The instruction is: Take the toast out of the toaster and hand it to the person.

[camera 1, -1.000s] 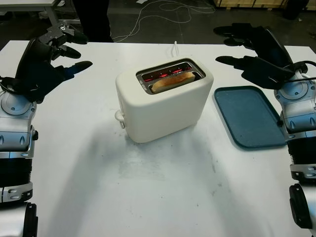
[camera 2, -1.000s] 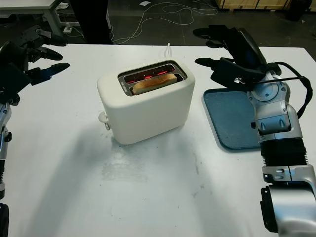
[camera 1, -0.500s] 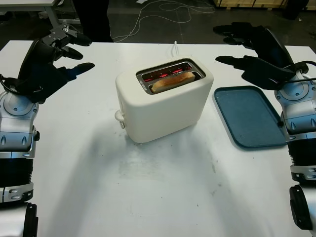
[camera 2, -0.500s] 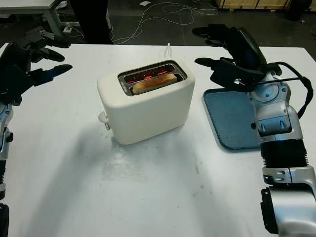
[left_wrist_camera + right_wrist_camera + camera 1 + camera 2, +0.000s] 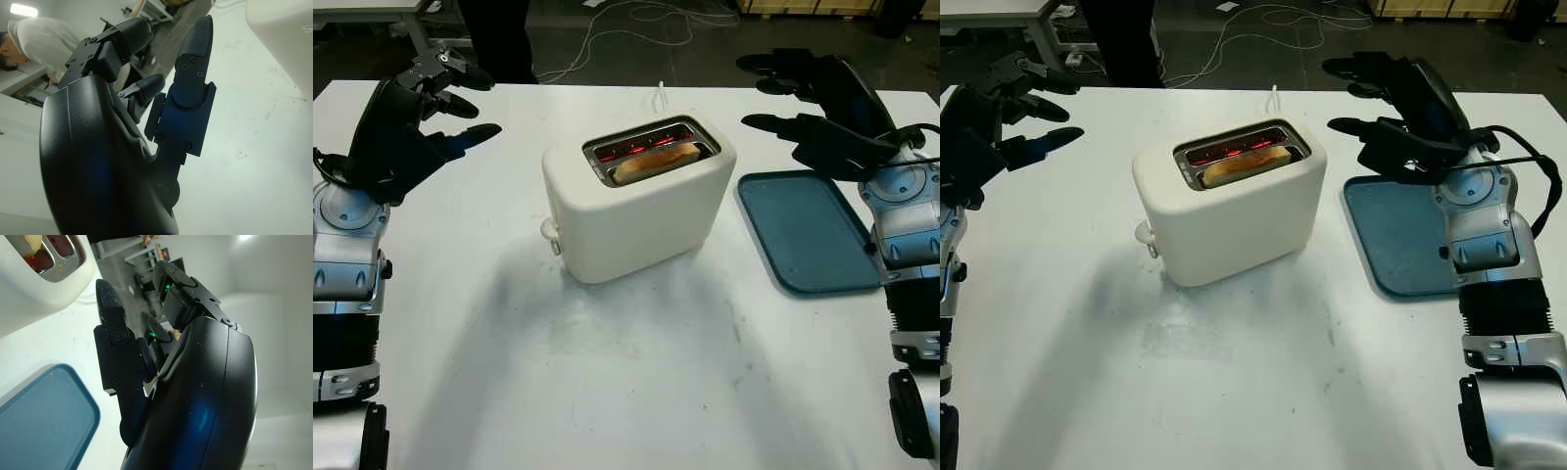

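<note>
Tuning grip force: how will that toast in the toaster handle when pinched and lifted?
The toast looks browned, so probably stiff yet crumbly; pinch lightly. Little of it shows above the toaster slot, so grip room is likely slim. The other slot glows red, so it may be hot.

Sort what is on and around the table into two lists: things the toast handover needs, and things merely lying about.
Needed: toast; toaster; left robot hand, open; right robot hand, open; person.
Lying about: blue tray; floor cables.

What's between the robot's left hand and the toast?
In the left eye view, just bare white table and the toaster's near wall separate the open left hand from the toast.
</note>
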### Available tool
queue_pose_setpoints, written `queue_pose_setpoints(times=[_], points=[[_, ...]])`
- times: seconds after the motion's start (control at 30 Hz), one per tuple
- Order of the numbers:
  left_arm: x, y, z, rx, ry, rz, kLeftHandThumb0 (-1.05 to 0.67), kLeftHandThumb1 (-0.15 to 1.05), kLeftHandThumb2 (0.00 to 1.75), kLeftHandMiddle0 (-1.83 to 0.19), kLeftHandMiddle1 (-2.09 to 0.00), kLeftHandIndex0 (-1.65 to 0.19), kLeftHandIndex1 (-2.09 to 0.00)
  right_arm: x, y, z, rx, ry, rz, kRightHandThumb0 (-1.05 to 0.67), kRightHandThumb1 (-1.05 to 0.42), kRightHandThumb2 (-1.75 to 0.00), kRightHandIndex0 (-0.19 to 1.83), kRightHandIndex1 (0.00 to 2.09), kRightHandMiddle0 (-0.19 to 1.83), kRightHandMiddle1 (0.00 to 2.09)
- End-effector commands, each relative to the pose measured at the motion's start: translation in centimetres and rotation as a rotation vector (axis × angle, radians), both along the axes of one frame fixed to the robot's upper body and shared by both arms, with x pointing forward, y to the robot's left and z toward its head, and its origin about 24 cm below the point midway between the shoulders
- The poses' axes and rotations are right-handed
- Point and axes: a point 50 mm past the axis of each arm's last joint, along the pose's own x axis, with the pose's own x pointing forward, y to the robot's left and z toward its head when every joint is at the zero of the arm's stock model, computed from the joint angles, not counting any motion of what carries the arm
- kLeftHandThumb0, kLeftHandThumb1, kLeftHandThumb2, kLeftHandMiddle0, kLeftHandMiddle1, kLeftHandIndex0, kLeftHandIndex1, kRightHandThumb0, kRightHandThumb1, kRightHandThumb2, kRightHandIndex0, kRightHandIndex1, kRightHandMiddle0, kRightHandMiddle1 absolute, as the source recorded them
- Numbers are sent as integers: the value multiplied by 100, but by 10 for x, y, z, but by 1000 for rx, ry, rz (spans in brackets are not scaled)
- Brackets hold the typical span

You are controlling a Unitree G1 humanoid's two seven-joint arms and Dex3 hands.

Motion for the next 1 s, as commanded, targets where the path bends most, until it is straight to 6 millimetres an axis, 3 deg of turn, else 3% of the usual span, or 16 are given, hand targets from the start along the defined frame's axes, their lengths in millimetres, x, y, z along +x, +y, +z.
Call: queue_pose_setpoints(times=[0.0, 0.97], points=[[-1, 1, 1, 3, -9, -8, -54, 88, 4, -20, -123, -24, -104, -2, -2, -1, 6, 15, -9, -27, -92, -5, 56, 19, 62, 0], [-1, -1, 2, 27, -13, 1, -51, 86, 7, -20, -124, -23, -105, -5, 2, -3, -1, -18, 27, -23, -92, -4, 63, 13, 64, 1]])
